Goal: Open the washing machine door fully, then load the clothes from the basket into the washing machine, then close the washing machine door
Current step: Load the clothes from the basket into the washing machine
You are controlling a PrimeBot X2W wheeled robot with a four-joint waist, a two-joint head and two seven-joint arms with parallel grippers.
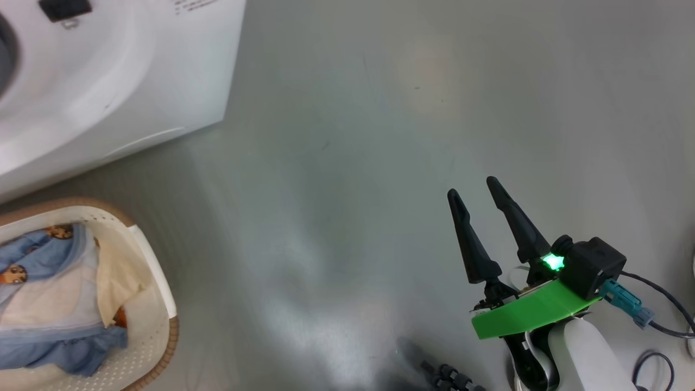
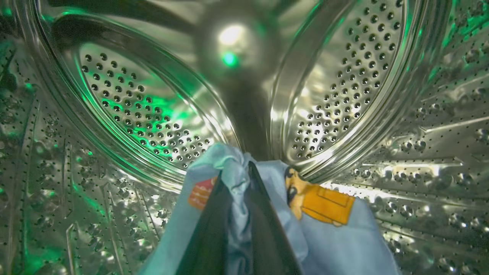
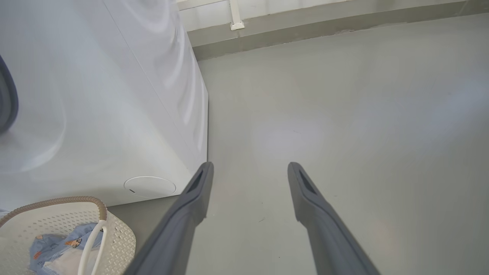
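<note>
Drum (image 2: 344, 76) is mirror-shiny perforated steel, clothes (image 2: 344, 244) soft thin cloth. Washer (image 1: 136, 81) shell glossy white (painted metal or plastic, can't tell). Basket (image 1: 157, 304) matt holed plastic, brown rim looks woven. Floor (image 1: 380, 136) smooth, slight sheen.

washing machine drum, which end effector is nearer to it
Left. The left end effector is inside the drum, shut on the clothes; the right end effector is open over the floor outside the washing machine.

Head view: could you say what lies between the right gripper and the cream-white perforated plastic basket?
Bare grey floor separates the right gripper from the cream-white perforated plastic basket, as the head view shows.
</note>
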